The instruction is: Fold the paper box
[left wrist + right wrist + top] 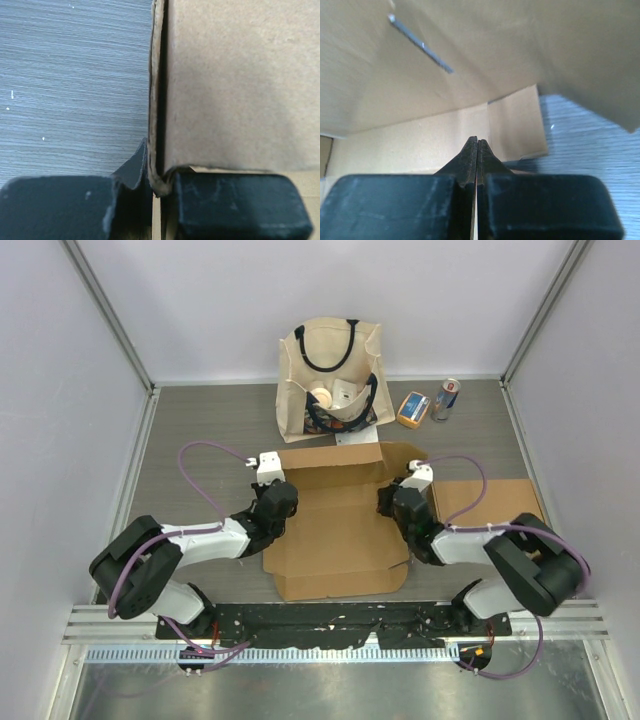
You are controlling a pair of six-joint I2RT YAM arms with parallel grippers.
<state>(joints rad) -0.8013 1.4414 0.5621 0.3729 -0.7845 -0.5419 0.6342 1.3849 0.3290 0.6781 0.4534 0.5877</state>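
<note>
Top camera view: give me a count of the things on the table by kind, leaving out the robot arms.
Cardboard pieces: 2, the paper box and a flat sheet to its right
Tote bag: 1
Drink can: 1
Small packet: 1
Flat white plate, partly under the bag: 1
Total: 6, not counting what sits inside the bag

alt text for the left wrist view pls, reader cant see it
Close-up of the left tool, black along the bottom of the frame, shut on the folded edge of a brown cardboard box. The box fills the right half, and a grey wood-grain table fills the left.
</note>
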